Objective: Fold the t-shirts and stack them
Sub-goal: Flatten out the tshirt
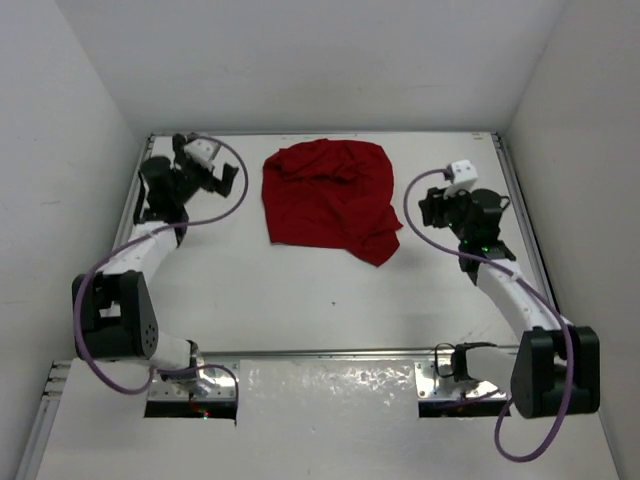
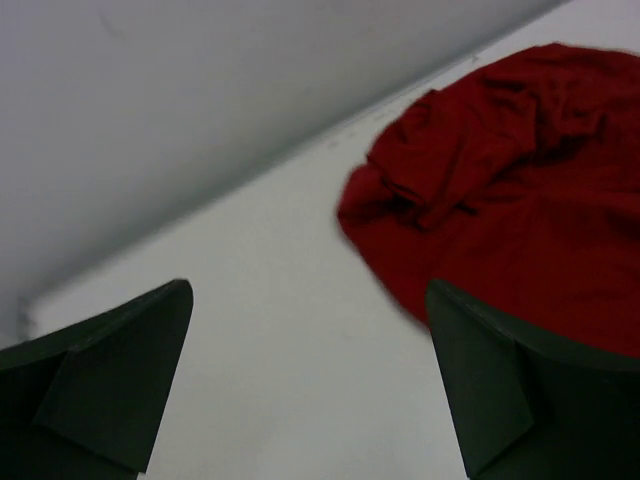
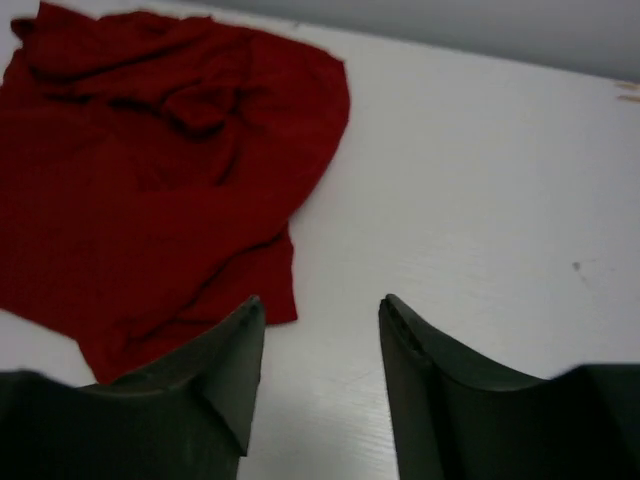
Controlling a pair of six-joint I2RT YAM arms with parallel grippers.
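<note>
the dark red t-shirt (image 1: 330, 200) lies crumpled at the far middle of the table (image 1: 300, 300), between both arms. the left gripper (image 2: 310, 340) gapes wide, empty, apart from the shirt. the right gripper (image 3: 320, 320) stands partly open, holding nothing, with the shirt's corner well below its fingers (image 3: 225, 370), not touching.

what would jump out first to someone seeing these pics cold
The dark red t-shirt grabs the eye first: it is the only colour on the white table, lying crumpled and unfolded toward the far edge, in the middle. Next come the two arms flanking it, the left gripper wide open and the right gripper less so, both empty.
</note>
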